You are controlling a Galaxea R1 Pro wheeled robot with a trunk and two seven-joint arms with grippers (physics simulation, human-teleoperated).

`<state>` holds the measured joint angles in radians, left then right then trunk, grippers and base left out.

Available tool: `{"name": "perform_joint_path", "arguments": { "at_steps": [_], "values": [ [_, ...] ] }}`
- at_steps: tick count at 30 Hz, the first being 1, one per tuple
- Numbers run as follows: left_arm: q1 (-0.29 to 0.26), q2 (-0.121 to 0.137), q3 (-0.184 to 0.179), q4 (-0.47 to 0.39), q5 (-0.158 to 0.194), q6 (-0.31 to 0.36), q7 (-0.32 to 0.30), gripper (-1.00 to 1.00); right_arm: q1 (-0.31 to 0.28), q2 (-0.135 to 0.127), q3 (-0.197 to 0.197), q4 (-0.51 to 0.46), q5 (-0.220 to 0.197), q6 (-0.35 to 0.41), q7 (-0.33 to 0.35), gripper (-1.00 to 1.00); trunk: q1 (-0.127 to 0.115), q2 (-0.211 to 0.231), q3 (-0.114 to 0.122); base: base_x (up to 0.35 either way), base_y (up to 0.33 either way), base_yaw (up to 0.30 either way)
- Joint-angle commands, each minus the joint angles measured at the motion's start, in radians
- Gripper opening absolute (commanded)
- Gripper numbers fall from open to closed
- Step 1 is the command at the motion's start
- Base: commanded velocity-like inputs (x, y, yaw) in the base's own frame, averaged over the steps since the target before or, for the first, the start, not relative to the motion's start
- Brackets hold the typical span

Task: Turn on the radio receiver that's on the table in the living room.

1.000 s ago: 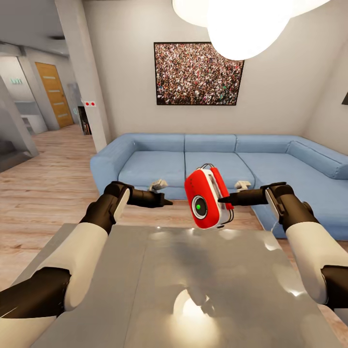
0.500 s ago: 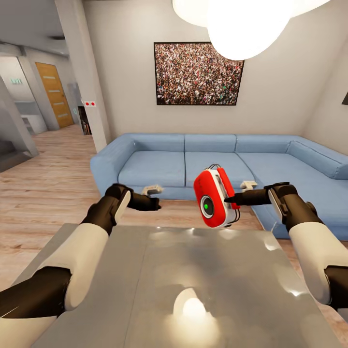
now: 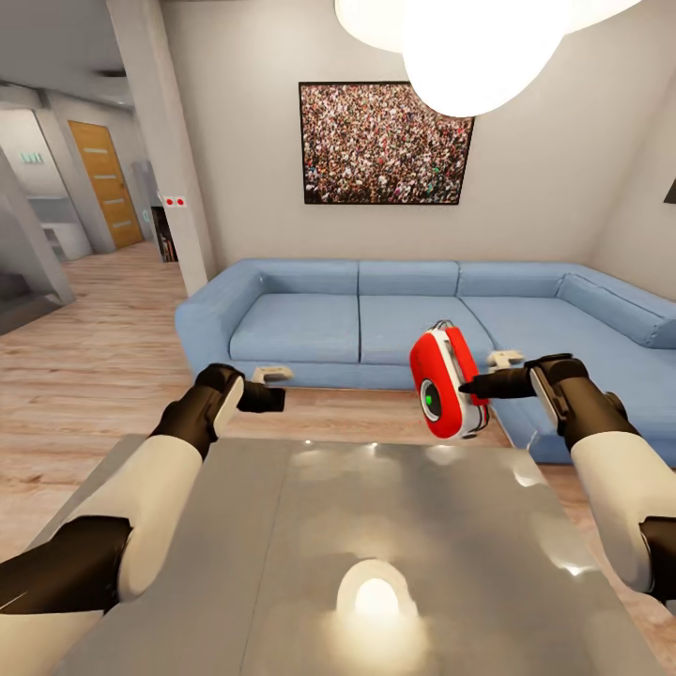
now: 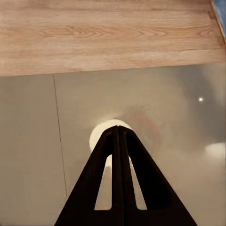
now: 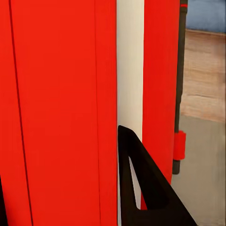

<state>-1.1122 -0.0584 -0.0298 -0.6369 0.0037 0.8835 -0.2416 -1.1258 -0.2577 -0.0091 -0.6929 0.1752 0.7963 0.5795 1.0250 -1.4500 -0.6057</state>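
Head view: the right claw [image 3: 479,385] clamps the radio receiver [image 3: 447,383] at centre right of the frame, lifted clear above the surface [image 3: 282,563] with its dial facing the camera; the dial centre shows green, which suggests power is on. The left claw [image 3: 270,396] sits at centre left, holding nothing.

Left wrist view: fingers [image 4: 110,183] pressed together, closed on nothing, over the surface.

Right wrist view: red casing between the fingers [image 5: 141,188]. No legible writing.
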Motion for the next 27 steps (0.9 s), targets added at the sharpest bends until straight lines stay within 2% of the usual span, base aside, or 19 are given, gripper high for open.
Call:
{"name": "perform_joint_path", "arguments": {
  "at_steps": [1,4,7,11,14,22,27],
  "values": [
    [0.000,0.002,0.014,0.001,0.001,-0.002,0.009,-1.00,0.000,-0.003,0.000,0.000,-0.012,0.003,-0.024,-1.00,0.000,0.000,0.000,0.000,0.000,0.000],
    [0.000,0.014,0.038,0.002,0.001,-0.005,0.028,-1.00,0.000,-0.015,0.000,0.000,-0.012,0.003,-0.063,-1.00,0.000,0.000,0.000,0.000,0.000,0.000],
    [0.000,0.023,0.048,0.002,0.001,-0.007,0.036,-1.00,0.000,-0.022,0.000,0.000,-0.012,0.004,-0.077,-1.00,0.000,0.000,0.000,0.000,0.000,0.000],
    [0.000,0.039,0.051,0.003,0.001,-0.007,0.041,-1.00,0.000,-0.025,0.000,0.000,-0.012,0.004,-0.083,-1.00,0.000,0.000,0.000,0.000,0.000,0.000],
    [0.000,0.061,0.052,0.003,0.001,-0.008,0.042,-1.00,0.000,-0.027,0.000,0.000,-0.011,0.004,-0.085,-1.00,0.000,0.000,0.000,0.000,0.000,0.000],
    [0.000,0.100,0.052,0.002,0.000,-0.009,0.042,-1.00,0.000,-0.045,-0.001,0.000,-0.011,0.006,-0.085,-1.00,0.000,0.000,0.000,0.000,0.000,0.000],
    [0.000,0.110,0.051,0.002,-0.001,-0.009,0.042,-1.00,0.000,-0.056,-0.002,0.000,-0.011,0.007,-0.086,-1.00,0.000,0.000,0.000,0.000,0.000,0.000]
  ]
}}
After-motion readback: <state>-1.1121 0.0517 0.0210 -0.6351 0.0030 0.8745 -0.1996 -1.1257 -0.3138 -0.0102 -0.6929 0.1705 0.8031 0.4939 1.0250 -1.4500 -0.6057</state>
